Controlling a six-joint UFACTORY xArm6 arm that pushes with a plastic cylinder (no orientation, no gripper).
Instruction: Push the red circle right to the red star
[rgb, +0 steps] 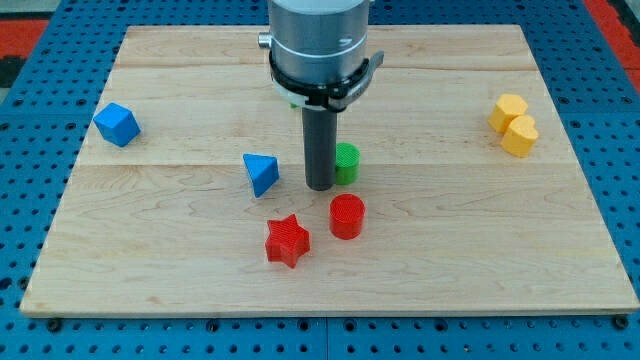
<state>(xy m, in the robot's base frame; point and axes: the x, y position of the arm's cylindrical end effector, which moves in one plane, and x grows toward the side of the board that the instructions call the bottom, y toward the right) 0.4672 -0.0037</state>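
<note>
The red circle (347, 216), a short red cylinder, stands on the wooden board just below the middle. The red star (287, 240) lies to its lower left, a small gap apart from it. My tip (319, 186) is the lower end of the dark rod. It rests on the board just above and to the left of the red circle, not touching it. It stands right beside the green block (347, 162), which the rod partly hides.
A blue triangular block (261, 173) lies left of my tip. A blue cube-like block (117, 124) sits at the view's left. Two yellow blocks (513, 125) touch each other at the view's right. The board's edge (330, 312) runs along the view's bottom.
</note>
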